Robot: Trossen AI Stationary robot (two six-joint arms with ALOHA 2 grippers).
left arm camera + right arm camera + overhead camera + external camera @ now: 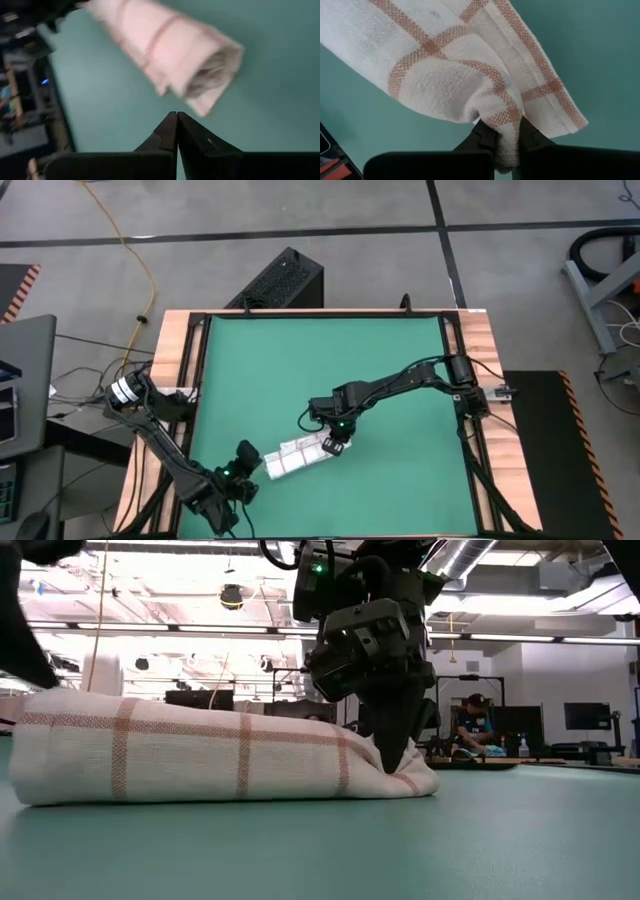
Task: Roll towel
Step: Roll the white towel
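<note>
The towel, white with red-brown grid lines, lies as a loose roll on the green mat near the table's near edge. It also shows in the low view. My right gripper stands over the roll's right end and is shut on it. My left gripper is at the roll's left end. In the left wrist view it is shut and empty, a little short of the roll's open spiral end. My right gripper pinches a bunched-up fold of cloth at the roll's right end between its two fingers. The fingers come from above, pointing down. The towel lies on the mat, and its corner spreads flat beside the fingertips.
The mat is framed by dark rails and wooden table edges. The mat's far half is bare green. Beyond the table, a person sits at a desk in the room.
</note>
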